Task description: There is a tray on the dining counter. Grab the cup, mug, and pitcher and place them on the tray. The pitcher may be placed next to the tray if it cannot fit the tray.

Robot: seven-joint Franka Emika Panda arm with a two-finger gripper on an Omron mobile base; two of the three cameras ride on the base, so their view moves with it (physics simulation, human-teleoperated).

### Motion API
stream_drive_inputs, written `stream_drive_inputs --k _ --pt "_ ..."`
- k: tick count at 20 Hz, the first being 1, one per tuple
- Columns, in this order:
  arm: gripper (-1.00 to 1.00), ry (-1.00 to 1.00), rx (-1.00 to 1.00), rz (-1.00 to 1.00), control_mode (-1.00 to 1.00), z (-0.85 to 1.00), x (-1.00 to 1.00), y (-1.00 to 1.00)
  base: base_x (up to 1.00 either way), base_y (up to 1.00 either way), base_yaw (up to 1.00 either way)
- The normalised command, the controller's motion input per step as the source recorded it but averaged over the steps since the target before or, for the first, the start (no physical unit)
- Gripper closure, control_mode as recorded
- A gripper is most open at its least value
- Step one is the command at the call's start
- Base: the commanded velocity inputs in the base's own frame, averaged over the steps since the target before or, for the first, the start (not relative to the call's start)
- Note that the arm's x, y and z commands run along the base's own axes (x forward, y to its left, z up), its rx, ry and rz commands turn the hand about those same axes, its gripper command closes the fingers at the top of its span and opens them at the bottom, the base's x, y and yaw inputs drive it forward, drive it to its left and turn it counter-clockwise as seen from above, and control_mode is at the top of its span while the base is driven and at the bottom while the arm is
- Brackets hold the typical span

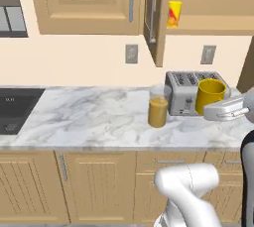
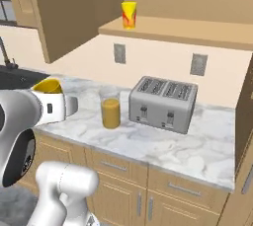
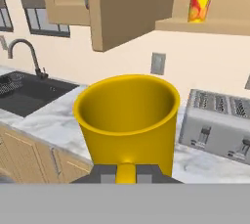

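three views, one moment. hand view: gripper (image 3: 126, 173) clamped on handle of mug (image 3: 127, 120), open mouth at frame centre; sink (image 3: 29, 91) and tap (image 3: 24, 54) at left, cup (image 3: 200, 3) on shelf (image 3: 205, 25) upper right. left base view: mug (image 1: 210, 94) held aloft at right before toaster (image 1: 191, 92); pitcher (image 1: 158, 107) at centre, just left of toaster. right base view: bare marble worktop (image 2: 197, 148) right of toaster, up to front edge.

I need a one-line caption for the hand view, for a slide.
Gripper shut on the yellow mug, held above the marble worktop, toaster behind, cup on the shelf.
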Motion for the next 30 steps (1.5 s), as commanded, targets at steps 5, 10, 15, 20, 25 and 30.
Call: stream_drive_inputs --k 5,10,15,20,25,30 --pt "1.00 0.00 0.00 0.00 1.00 0.00 0.00 0.00 -0.01 0.69 0.48" --pt "1.00 0.00 0.00 0.00 1.00 0.00 0.00 0.00 0.00 0.82 0.59" --pt "1.00 0.00 0.00 0.00 1.00 0.00 0.00 0.00 0.00 0.77 0.66" --pt "1.00 0.00 0.00 0.00 1.00 0.00 0.00 0.00 0.00 1.00 0.70" --pt "1.00 0.00 0.00 0.00 1.00 0.00 0.00 0.00 0.00 0.50 0.94" --pt "1.00 0.00 0.00 0.00 1.00 0.00 0.00 0.00 0.31 0.00 0.96"
